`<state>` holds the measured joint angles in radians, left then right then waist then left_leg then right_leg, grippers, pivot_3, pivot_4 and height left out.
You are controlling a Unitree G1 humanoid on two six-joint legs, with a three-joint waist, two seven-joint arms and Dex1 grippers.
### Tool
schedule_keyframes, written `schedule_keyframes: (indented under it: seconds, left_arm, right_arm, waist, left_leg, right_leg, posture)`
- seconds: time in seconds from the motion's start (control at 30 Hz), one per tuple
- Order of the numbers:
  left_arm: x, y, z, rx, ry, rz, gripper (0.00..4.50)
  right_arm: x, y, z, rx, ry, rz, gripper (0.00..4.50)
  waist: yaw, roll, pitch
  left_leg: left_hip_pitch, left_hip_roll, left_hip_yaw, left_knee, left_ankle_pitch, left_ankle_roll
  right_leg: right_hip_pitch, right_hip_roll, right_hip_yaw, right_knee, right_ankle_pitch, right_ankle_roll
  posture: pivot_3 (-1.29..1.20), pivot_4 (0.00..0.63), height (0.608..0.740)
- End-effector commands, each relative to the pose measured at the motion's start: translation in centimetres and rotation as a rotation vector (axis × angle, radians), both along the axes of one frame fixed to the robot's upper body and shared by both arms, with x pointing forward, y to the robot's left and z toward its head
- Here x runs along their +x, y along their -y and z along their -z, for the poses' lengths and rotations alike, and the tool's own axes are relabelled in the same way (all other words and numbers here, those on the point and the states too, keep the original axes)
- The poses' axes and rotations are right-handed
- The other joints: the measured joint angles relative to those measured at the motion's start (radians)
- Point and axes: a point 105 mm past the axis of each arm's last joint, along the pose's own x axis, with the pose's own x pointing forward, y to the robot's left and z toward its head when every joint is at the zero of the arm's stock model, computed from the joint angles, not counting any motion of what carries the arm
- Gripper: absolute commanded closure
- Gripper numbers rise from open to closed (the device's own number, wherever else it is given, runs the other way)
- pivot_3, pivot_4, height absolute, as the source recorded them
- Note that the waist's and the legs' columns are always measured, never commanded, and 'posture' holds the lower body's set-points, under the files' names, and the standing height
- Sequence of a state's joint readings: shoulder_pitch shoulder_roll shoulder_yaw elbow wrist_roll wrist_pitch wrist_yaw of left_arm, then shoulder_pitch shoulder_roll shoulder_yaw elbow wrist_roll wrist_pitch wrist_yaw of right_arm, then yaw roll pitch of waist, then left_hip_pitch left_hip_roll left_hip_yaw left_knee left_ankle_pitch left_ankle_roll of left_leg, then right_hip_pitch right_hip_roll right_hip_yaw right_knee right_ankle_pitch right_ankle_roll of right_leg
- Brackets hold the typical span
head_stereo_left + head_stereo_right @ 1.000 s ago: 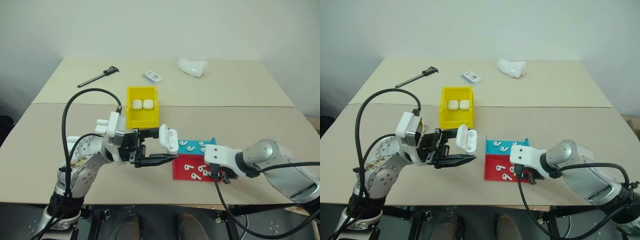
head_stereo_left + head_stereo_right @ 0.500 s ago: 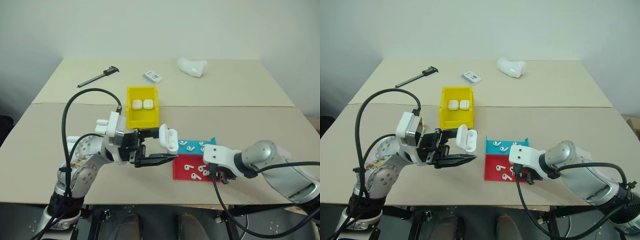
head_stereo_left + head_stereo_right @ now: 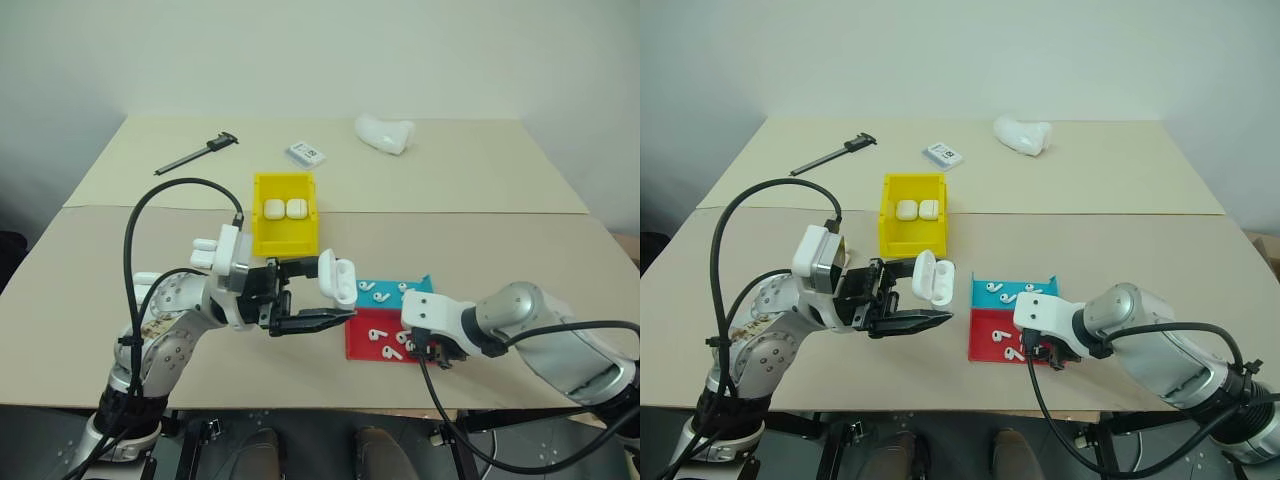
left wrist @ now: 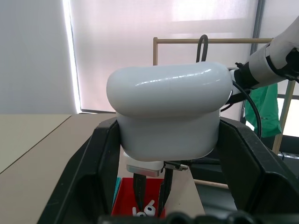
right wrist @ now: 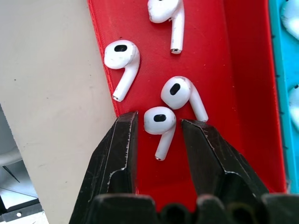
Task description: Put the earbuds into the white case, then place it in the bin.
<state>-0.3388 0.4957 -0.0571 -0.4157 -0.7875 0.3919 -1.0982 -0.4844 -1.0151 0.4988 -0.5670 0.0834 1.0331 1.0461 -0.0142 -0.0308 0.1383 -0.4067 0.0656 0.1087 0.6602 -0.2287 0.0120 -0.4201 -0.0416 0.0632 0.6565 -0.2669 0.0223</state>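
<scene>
Bright, even light; window glare behind; close foreground slightly soft.

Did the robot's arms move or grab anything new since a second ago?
Only a little. The right tool crept slightly leftward over the red tray and now sits with its open fingers on either side of one earbud, not yet pinching it. The left tool stayed put, holding the open white case up in the air. The yellow bin, with two cases inside, did not change.
</scene>
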Motion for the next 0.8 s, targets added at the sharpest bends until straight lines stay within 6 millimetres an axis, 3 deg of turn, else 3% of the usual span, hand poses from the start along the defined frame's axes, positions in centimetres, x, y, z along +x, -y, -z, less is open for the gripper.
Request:
schedule_keyframes:
  seconds: [0.03,0.17,0.4,0.53,0.7,0.8]
  left_arm:
    - [-0.6,0.0,-0.8,-0.022,0.031,0.010,1.72]
    - [-0.6,-0.1,-0.8,-0.021,0.031,0.008,1.72]
    - [-0.6,-0.1,-0.8,-0.020,0.029,0.009,1.72]
    - [-0.4,-0.1,-0.9,-0.021,0.027,0.013,1.72]
    - [-0.1,0.2,-1.1,-0.026,0.033,0.036,1.72]
    - [0.3,0.5,-1.4,-0.033,0.040,0.057,1.72]
  right_arm:
    - [0.2,-0.3,-0.1,0.000,0.019,-0.014,2.83]
    - [0.2,-0.1,0.1,-0.011,0.019,-0.013,3.86]
    - [0.1,-0.2,0.2,-0.005,0.017,-0.009,3.90]
    - [0.2,0.4,-0.7,0.005,0.032,0.018,3.90]
    - [-0.2,1.3,-3.3,0.077,0.093,0.037,3.90]
    - [0.3,0.7,-6.9,0.336,0.230,0.047,3.90]
  waist:
    - [0.000,0.000,0.000]
    - [0.000,0.000,0.000]
    - [0.000,0.000,0.000]
    - [0.001,0.000,0.000]
    - [0.005,0.000,0.000]
    - [0.004,0.000,0.000]
  left_leg:
    - [0.000,0.000,0.000,0.000,0.000,0.000]
    - [0.000,0.000,0.000,0.000,0.000,0.000]
    - [0.000,0.000,0.000,0.000,0.000,0.000]
    - [0.000,0.000,0.000,0.000,0.000,0.000]
    - [-0.001,0.000,0.000,0.000,0.000,0.000]
    - [-0.001,0.000,-0.001,0.000,0.000,0.000]
  right_leg:
    - [0.000,0.000,0.000,0.000,0.000,0.000]
    - [0.000,0.000,0.000,0.000,0.000,0.000]
    - [0.000,0.000,0.000,0.000,0.000,0.000]
    - [0.000,0.000,0.000,0.000,0.000,0.000]
    - [0.000,0.000,0.000,-0.001,0.000,0.000]
    - [0.001,0.000,-0.001,-0.001,0.000,0.000]
  posture:
    - [0.00,0.150,0.740]
    - [0.00,0.150,0.740]
    - [0.00,0.150,0.740]
    - [0.00,0.150,0.740]
    - [0.00,0.150,0.740]
    - [0.00,0.150,0.740]
